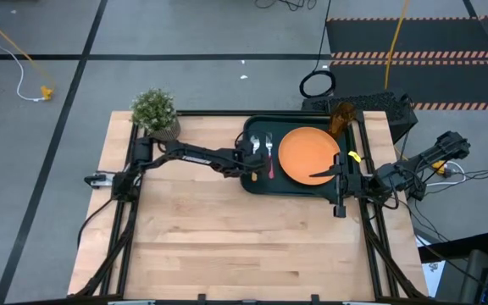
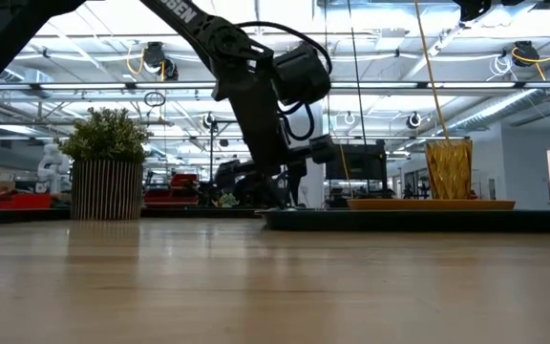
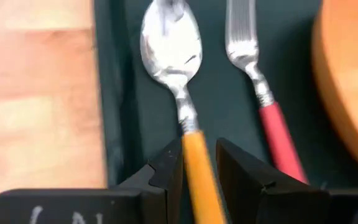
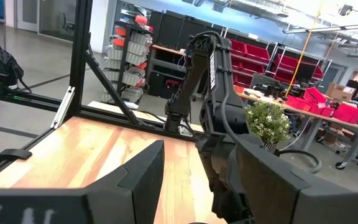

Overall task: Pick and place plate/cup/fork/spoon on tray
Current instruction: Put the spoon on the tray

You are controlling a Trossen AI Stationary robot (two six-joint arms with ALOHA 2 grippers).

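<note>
The left gripper (image 3: 199, 171) is down inside the tray (image 1: 254, 185), at its left end, with its two fingers (image 3: 166, 171) closed around the orange handle of the spoon (image 3: 169, 46); the spoon's bowl seems to lie on the tray floor, just beside the fork (image 3: 260, 81), which rests parallel to it with its red handle towards the tray's near edge. To my eye the spoon is being set down, so the thing to do well is a clean release: part the fingers fully, straight out to the sides, then lift vertically so neither finger drags the handle sideways into the fork or up against the tray rim; the fork is close enough that a skewed withdrawal could nudge it.

The plate sits in the middle of the tray and the cup (image 1: 341, 119) stands at the tray's far right corner, so all four pieces look to be on the tray. The right gripper (image 1: 339, 174) waits over the tray's right edge, fingers partly open and empty.

Hard to judge: the handle's end is cut off behind the fingers, so I cannot tell whether it touches the tray floor; from worktop (image 1: 227, 246) level the rim hides the cutlery entirely.
</note>
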